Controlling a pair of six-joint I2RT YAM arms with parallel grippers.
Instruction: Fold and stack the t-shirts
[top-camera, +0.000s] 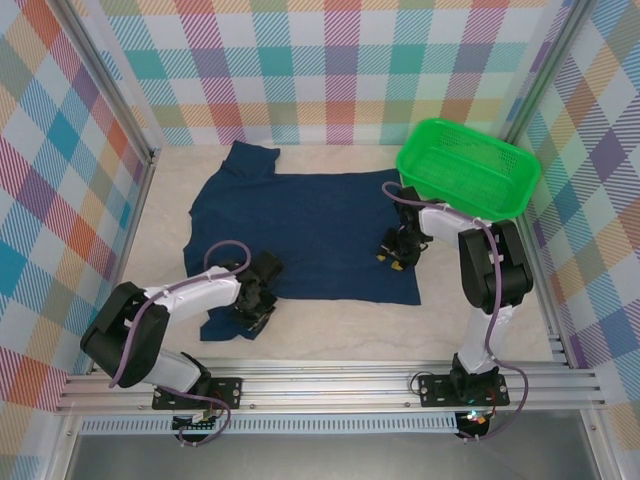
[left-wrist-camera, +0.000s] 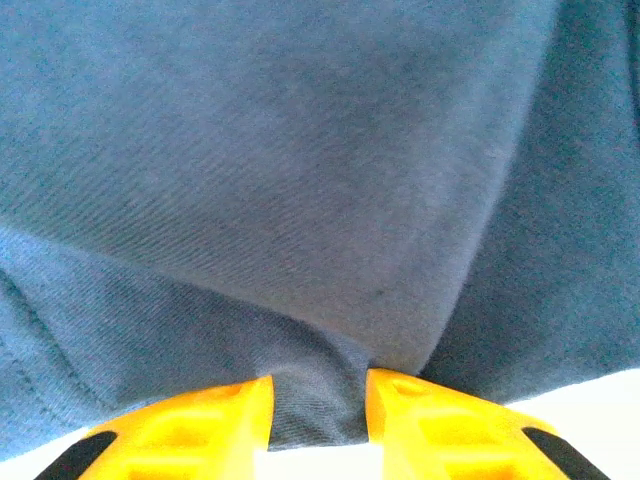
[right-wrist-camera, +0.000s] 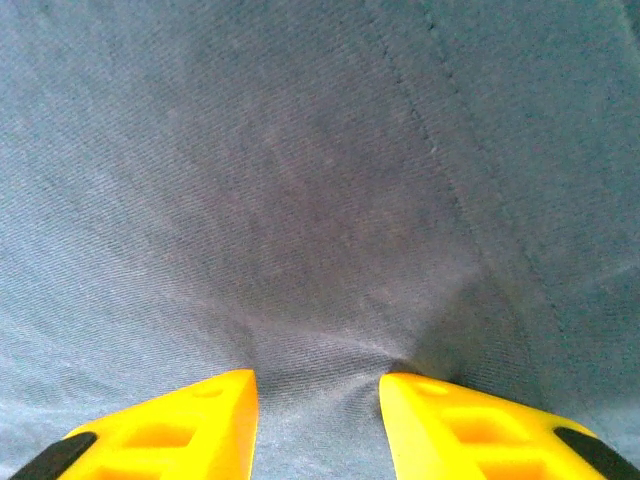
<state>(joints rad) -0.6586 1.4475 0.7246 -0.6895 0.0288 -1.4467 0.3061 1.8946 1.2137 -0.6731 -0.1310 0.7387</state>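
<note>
Top external view: the dark navy t-shirt lies spread on the pale table just left of the green plastic basket, its near-right corner reaching in front of the basket's left end and its collar end pointing away from the basket toward the far-left corner. The shirt is mostly flat; its corner farthest from the basket, on the near-left, is rumpled and doubled over. The right gripper sits on the shirt just in front of the basket's left end, near the hem. The left gripper is well apart from the basket, across the shirt at that rumpled near-left corner. In the left wrist view, the yellow fingers stand apart over the navy cloth, with the fabric draping up and away from them and a strip of bare table beside it. In the right wrist view, the yellow fingertips press into the shirt with cloth gathered between them, creases running into the gap, but this gripper is still partly open, not grasping the shirt; a stitched seam runs diagonally past the right finger.
</note>
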